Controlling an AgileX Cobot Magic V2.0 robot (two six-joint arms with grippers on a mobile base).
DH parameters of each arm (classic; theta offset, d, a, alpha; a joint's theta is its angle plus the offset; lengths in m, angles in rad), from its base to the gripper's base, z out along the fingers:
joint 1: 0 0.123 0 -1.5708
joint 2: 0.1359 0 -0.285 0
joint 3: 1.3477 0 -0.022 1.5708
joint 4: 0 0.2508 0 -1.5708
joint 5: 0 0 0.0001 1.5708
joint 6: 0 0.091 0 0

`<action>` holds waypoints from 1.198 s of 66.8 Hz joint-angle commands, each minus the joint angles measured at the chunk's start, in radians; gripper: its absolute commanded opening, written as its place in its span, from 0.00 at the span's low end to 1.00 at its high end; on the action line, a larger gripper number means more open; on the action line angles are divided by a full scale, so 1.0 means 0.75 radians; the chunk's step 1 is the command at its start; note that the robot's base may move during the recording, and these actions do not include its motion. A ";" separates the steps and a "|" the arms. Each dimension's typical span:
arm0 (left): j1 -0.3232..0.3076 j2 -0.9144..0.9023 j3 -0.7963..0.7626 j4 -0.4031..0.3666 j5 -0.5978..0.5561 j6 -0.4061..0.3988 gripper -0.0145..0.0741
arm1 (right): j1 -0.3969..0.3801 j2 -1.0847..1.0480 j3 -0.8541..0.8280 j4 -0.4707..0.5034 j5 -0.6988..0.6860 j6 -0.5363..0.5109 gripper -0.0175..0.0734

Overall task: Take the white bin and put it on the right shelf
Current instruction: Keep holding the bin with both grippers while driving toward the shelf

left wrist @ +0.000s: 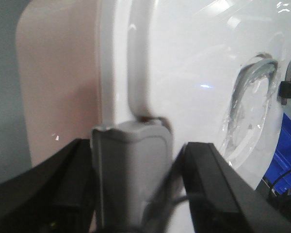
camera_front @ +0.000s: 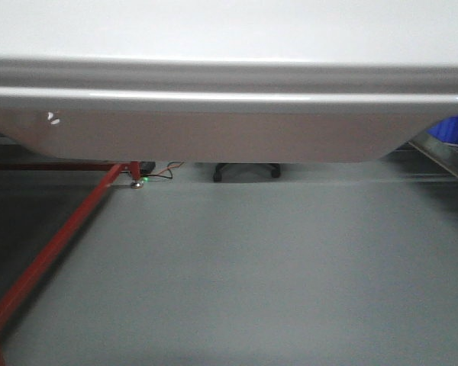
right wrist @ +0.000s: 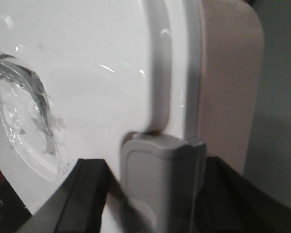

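The white bin (camera_front: 229,46) hangs close in front of the front camera and fills the top of that view; its pinkish side (camera_front: 214,137) faces me, well above the floor. In the left wrist view the glossy lid (left wrist: 194,73) with its recessed handle (left wrist: 252,102) stands on edge. My left gripper (left wrist: 136,155) is shut on the bin's grey end latch (left wrist: 131,165), one black finger on each side. My right gripper (right wrist: 157,170) is shut the same way on the opposite grey latch (right wrist: 160,179). A grey metal rail (camera_front: 443,156) of the right shelf shows at the far right.
A red-legged frame (camera_front: 61,236) slants across the left of the grey floor (camera_front: 252,267). Blue crates (camera_front: 454,131) sit by the rail on the right. An office chair base (camera_front: 246,171) and a small device with a green light (camera_front: 140,181) lie beyond the bin.
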 commanded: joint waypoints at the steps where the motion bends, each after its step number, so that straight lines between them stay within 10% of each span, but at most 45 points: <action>1: -0.025 -0.020 -0.040 -0.224 0.243 0.011 0.43 | 0.013 -0.023 -0.037 0.221 0.171 -0.012 0.56; 80: -0.025 -0.020 -0.040 -0.225 0.243 0.011 0.43 | 0.013 -0.022 -0.037 0.221 0.170 -0.012 0.56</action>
